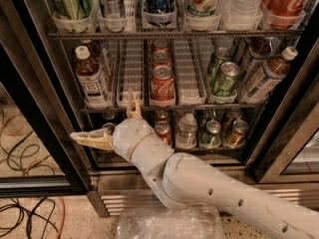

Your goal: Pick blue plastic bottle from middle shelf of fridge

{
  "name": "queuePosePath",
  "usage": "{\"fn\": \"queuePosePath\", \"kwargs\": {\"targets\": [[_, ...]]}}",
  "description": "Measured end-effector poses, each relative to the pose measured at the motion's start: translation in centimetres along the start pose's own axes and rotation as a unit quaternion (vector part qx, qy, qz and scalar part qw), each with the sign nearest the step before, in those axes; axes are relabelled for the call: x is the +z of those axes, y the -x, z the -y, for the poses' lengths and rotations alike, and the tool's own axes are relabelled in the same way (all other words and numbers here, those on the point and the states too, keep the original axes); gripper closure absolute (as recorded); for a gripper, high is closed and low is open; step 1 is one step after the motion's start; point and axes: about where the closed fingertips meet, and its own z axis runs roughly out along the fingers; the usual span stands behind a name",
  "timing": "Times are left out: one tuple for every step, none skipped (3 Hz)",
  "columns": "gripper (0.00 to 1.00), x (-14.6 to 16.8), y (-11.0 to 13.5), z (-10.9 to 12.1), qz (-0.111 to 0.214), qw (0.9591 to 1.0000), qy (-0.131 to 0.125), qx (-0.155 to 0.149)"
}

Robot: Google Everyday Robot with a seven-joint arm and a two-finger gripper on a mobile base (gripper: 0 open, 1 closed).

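Camera view takes in the fridge from its dark left frame across to its right. At the left end of the middle shelf the brown bottle stands upright in its lane. Just below and right of it hangs the gripper, spread wide and holding nothing, with one finger pointing left and one poking up past the shelf's front edge. Further right are red cola cans, green cans and two leaning bottles. The risk is that, in rising, the upper finger snags the wire edge, or that the wide fingers tip the bottle backwards.
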Motion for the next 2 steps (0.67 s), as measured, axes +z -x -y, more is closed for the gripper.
{"fn": "queuePosePath", "kwargs": {"targets": [[0.00,0.00,0.00,0.00,0.000,1.0000,0.000,0.000],[0.18,0.09,0.06,-0.04,-0.001,1.0000,0.000,-0.003]]}}
